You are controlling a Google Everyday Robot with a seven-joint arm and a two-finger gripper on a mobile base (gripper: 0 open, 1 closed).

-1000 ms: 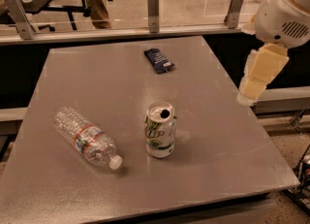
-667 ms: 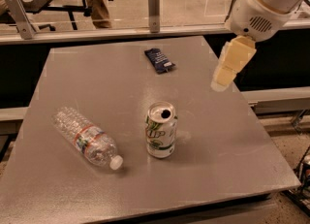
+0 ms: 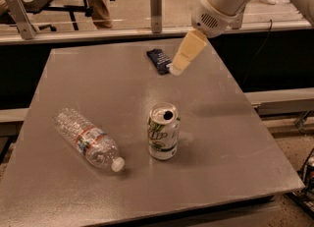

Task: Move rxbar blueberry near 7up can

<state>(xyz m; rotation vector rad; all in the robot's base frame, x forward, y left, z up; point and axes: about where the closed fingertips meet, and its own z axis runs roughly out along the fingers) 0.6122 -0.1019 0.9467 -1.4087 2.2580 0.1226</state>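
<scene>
Well behind the upright silver-white aluminium 7up can with green lettering lies the small flat rxbar blueberry in its dark navy wrapper, on the grey square table. My cream-coloured gripper hangs tip-down just right of the bar, also behind the can. Touching the bar or not: cannot tell. Wide or narrow: cannot tell. Left of the can, a clear plastic water bottle with a red-striped label lies on its side, white cap toward the can.

1 bar is lying flat | 1 can is standing upright | 1 bottle is lying sideways | 1 table is carrying all three | 1 gripper is hanging tip-down by the bar
</scene>
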